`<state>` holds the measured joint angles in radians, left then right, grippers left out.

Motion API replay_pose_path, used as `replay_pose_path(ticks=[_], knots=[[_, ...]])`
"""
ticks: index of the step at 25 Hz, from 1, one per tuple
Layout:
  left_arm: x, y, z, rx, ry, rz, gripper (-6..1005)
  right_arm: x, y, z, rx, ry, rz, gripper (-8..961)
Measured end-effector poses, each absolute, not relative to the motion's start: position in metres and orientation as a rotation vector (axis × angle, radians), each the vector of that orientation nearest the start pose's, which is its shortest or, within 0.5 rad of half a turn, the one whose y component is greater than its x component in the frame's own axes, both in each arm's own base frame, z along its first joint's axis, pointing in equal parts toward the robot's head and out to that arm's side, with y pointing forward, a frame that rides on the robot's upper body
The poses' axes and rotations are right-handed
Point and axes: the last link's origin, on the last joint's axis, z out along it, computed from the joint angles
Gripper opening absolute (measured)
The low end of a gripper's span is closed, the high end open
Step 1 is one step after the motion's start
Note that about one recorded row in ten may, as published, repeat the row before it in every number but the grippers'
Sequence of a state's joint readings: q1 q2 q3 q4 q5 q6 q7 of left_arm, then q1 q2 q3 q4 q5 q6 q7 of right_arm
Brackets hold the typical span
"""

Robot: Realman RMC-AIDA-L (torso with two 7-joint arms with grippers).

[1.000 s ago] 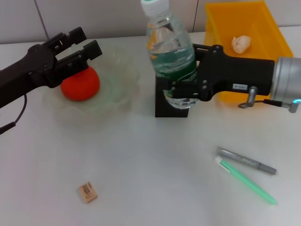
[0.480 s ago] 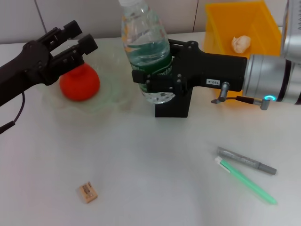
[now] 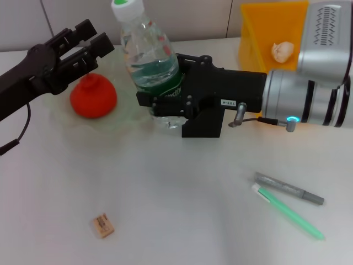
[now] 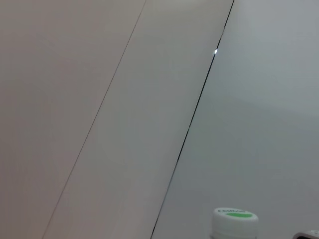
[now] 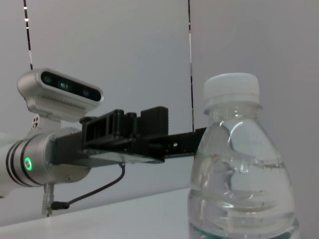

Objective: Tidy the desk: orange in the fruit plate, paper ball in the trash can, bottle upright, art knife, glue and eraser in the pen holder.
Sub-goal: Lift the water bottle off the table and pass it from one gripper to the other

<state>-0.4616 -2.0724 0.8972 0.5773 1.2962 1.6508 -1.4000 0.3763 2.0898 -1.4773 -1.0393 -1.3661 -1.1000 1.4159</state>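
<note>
A: Where does the clear plastic water bottle with the green label and white cap (image 3: 148, 59) stand now?

B: It is off the desk, nearly upright, leaning a little. The right gripper (image 3: 165, 102) has its fingers clenched around the lower body at the label, just in front of the tall square black metal mesh pen holder (image 3: 203, 125). The wide, pale-green ribbed glass fruit plate (image 3: 138, 107) lies at the bottle's nine o'clock, very near.

A: And the other arm?

B: The left gripper (image 3: 88, 41) hangs above the fist-sized red-orange fruit (image 3: 94, 97), which already sits in the plate. Its fingers look spread apart and grasp nothing.

A: What could go wrong?

B: I judge the base could come down on the plate's rim or against the mesh cup, so the bottle topples on release. The lean adds to that, and water sloshing inside could tip it.

A: The rest?

B: The small crumpled white paper wad (image 3: 282, 51) is in the bright yellow plastic trash can (image 3: 259, 33) at two o'clock. The tiny tan eraser (image 3: 102, 226) lies loose at seven o'clock; a grey pen (image 3: 289, 188) and a green pen (image 3: 288, 211) lie at four o'clock.
</note>
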Motion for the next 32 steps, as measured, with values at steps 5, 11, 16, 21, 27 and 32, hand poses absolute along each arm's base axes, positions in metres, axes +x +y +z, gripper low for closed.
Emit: replay_pose_path(ticks=[5, 11, 16, 21, 27, 32], knots=[[-0.216, 0.327, 0.03, -2.398, -0.612, -1.474, 768, 0.154, 0.344, -0.039, -2.638, 0.278, 0.846, 760], [-0.213, 0.328, 0.029, -2.397, -0.609, -1.497, 737, 0.146, 0.344, -0.048, -2.658, 0.258, 0.837, 760], [-0.21, 0.329, 0.025, -2.395, -0.618, -1.522, 711, 0.142, 0.345, -0.051, -2.674, 0.244, 0.836, 761], [-0.207, 0.331, 0.023, -2.391, -0.624, -1.539, 686, 0.14, 0.344, -0.054, -2.683, 0.231, 0.832, 761], [-0.203, 0.333, 0.019, -2.394, -0.623, -1.55, 655, 0.139, 0.344, -0.055, -2.683, 0.234, 0.842, 761], [-0.202, 0.334, 0.019, -2.396, -0.618, -1.548, 630, 0.138, 0.343, -0.055, -2.683, 0.235, 0.844, 760]])
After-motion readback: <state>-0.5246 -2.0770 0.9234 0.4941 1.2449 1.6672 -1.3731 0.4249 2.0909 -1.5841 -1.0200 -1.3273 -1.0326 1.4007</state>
